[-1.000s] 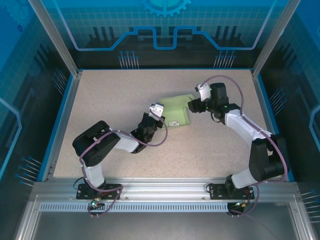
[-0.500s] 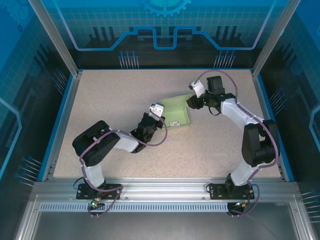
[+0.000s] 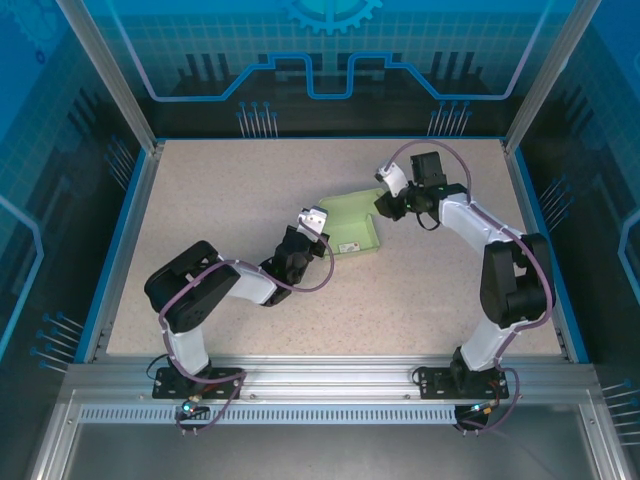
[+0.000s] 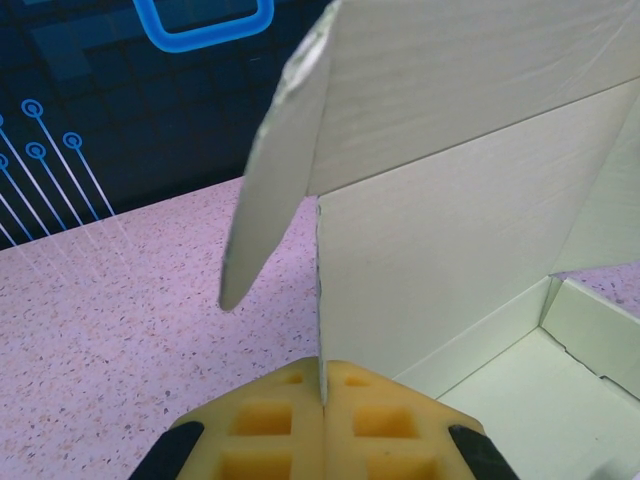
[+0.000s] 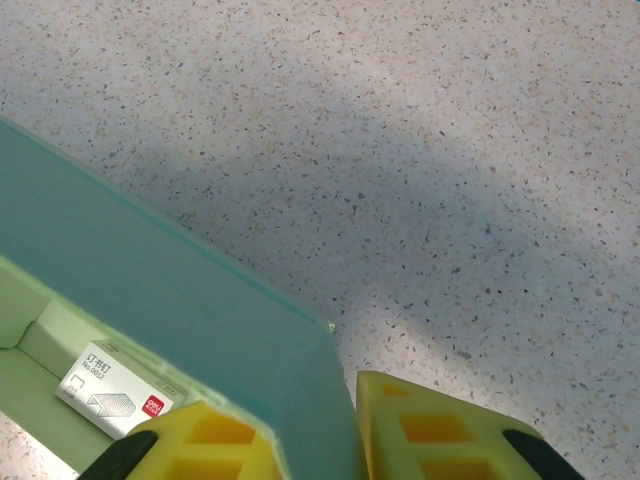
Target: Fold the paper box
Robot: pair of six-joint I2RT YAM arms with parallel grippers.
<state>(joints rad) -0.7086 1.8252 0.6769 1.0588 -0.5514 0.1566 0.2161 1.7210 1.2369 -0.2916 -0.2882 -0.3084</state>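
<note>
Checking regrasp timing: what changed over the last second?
The right gripper edged toward the far side and is closing its jaws onto the right wall of the paper box. The left gripper stayed clamped on the box's left side, and the box lies where it was.

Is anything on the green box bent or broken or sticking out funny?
Yes. In the left wrist view, one flap of the paper box juts out sideways from the wall that the left gripper pinches, and its top corner looks rough, as if torn. Nothing has spilled.
</note>
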